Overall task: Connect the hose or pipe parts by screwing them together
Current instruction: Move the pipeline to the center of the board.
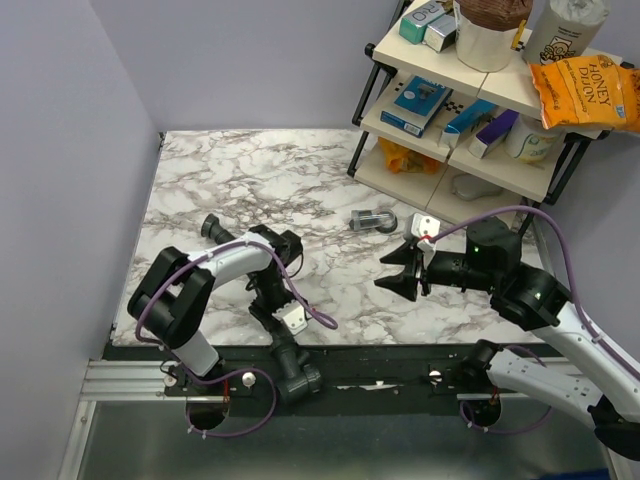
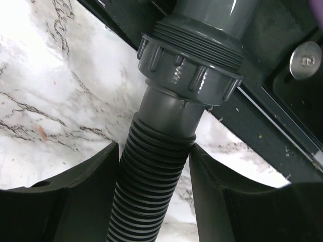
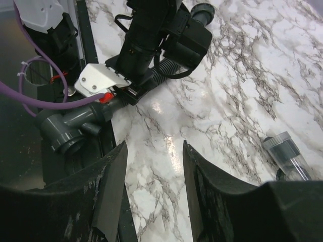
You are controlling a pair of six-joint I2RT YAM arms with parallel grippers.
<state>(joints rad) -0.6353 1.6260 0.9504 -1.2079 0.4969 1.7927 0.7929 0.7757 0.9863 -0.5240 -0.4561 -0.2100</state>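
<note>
At the bottom of the top view, the grey Y-shaped fitting (image 1: 297, 377) lay on the black rail at the table's near edge, just below centre. In the left wrist view its threaded end sat w/ the hose's collar nut (image 2: 189, 70) on it, a few threads bare above the nut. Whether the joint was tight couldn't be told.

The left gripper (image 2: 154, 156) was closed on the black ribbed hose (image 2: 151, 201) just behind that nut, one finger against each side of the ribs.

From there the hose ran up-left under the left arm. Its other collar nut (image 1: 212, 228) rested on the marble tabletop (image 1: 280, 170), left of centre.

The right gripper (image 1: 405, 272) hung right of centre above the marble, pointing left. Its fingers were apart w/ nothing between them, only tabletop showing thru the gap in the right wrist view.

Beyond it, near mid-frame, a short clear end piece (image 1: 372, 220) lay on its side, well apart from both grippers and the hose.

Upper right stood a tiered shelf (image 1: 430, 68) w/ boxes and an orange Honey Dijon bag (image 1: 585, 92).
</note>
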